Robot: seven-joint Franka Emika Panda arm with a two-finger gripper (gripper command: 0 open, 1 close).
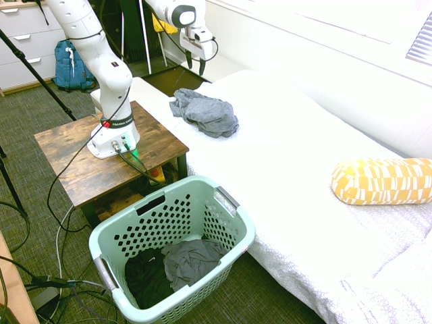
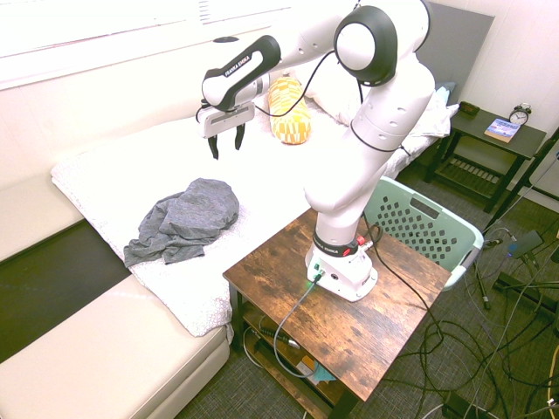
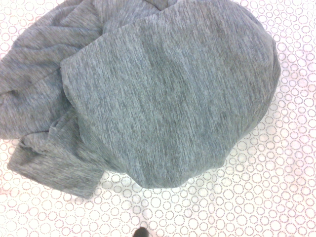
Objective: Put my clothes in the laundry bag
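Grey and crumpled on the bed point(image 2: 105, 175), looks light, soft and floppy tbh, so pinch a raised fold of the garment point(image 2: 196, 214) with the gripper point(image 2: 227, 144), spread wide and empty above, for the basket point(image 1: 196, 209) beside the bed.

Laundry basket point(image 1: 172, 246): pale mint-green plastic, rectangular, open top, perforated sides, grey-trimmed handles. Upright on the floor, just beside the bed. Two garments inside, low down: one black point(image 1: 146, 278), one dark grey point(image 1: 192, 262), both crumpled, side by side (whether they overlap, can't tell). Third garment point(image 2: 188, 220): heathered grey, on the bed, bunched in a loose heap, rounded fold at one end, flatter creased part at the other. Fine streaky knit up close, one hemmed end sticking out flat.
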